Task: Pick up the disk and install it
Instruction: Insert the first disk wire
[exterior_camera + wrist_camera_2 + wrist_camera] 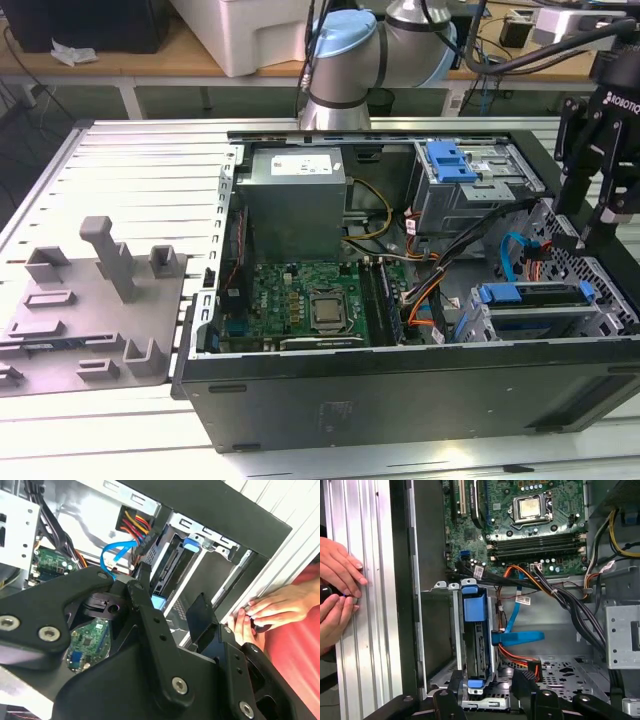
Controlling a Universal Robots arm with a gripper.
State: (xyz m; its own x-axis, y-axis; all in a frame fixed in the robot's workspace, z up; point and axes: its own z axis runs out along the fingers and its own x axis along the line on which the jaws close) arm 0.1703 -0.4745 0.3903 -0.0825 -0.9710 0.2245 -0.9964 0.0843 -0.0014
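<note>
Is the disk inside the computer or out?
In. The disk sits slotted in the metal cage inside the case, blue rail showing.

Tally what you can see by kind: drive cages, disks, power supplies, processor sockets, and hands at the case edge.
Drive cages: 2
Disks: 1, seated in the lower cage
Power supplies: 1
Processor sockets: 1
Hands: 2
Total: 7
</note>
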